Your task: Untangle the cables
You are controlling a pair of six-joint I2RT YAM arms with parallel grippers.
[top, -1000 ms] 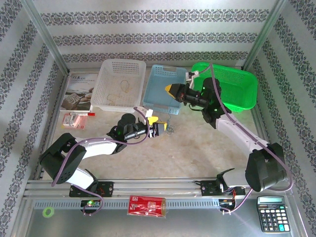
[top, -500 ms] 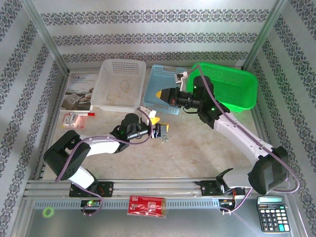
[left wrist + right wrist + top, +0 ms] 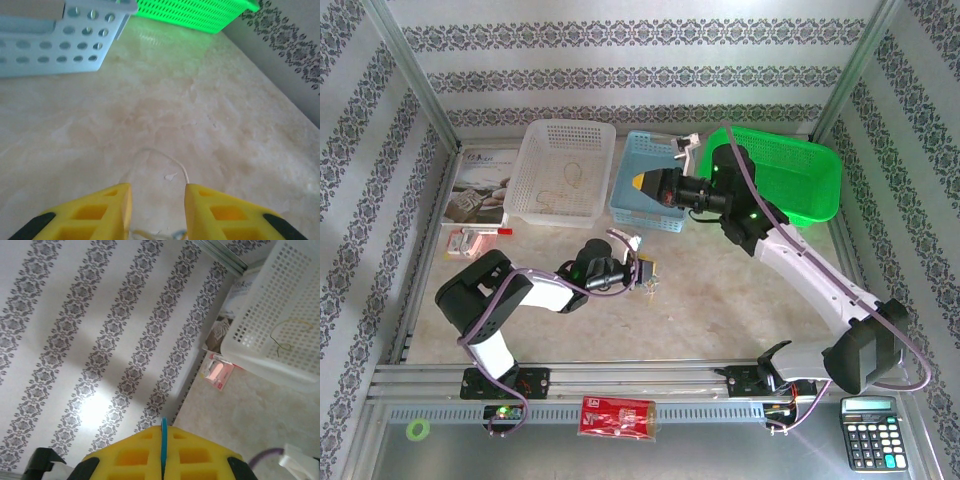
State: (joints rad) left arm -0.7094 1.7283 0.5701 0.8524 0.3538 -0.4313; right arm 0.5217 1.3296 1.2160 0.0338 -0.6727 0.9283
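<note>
The left gripper (image 3: 647, 272) sits low over the middle of the table (image 3: 740, 300), reaching in from the near left. In the left wrist view its 2 yellow fingers (image 3: 117, 200) stand apart with a clear gap. The small tangle of cables (image 3: 150, 233) lies on the table in that gap, right at the near edge of the picture. Yellowish and blue-green strands show there, too small to sort out. A white cable (image 3: 167, 155) runs out of the tangle as a thin loop on the table just beyond the fingertips. Whether either finger touches the strands cannot be told.

The right gripper (image 3: 640, 182) is held up above the blue basket (image 3: 645, 216), pointing left toward the white basket (image 3: 525, 170). In the right wrist view its fingers are pressed together on a blue-green cable (image 3: 163, 440), seen as 1 thin line along the seam between them.

Two yellowish cables lie in the white basket, well apart from the tangle. The green basket (image 3: 800, 175) stands at the far right, just beside the blue one. A booklet (image 3: 480, 185) lies left of the white basket, with a pink packet (image 3: 470, 241) on its near side. A calculator (image 3: 865, 432) rests at the near right corner
</note>
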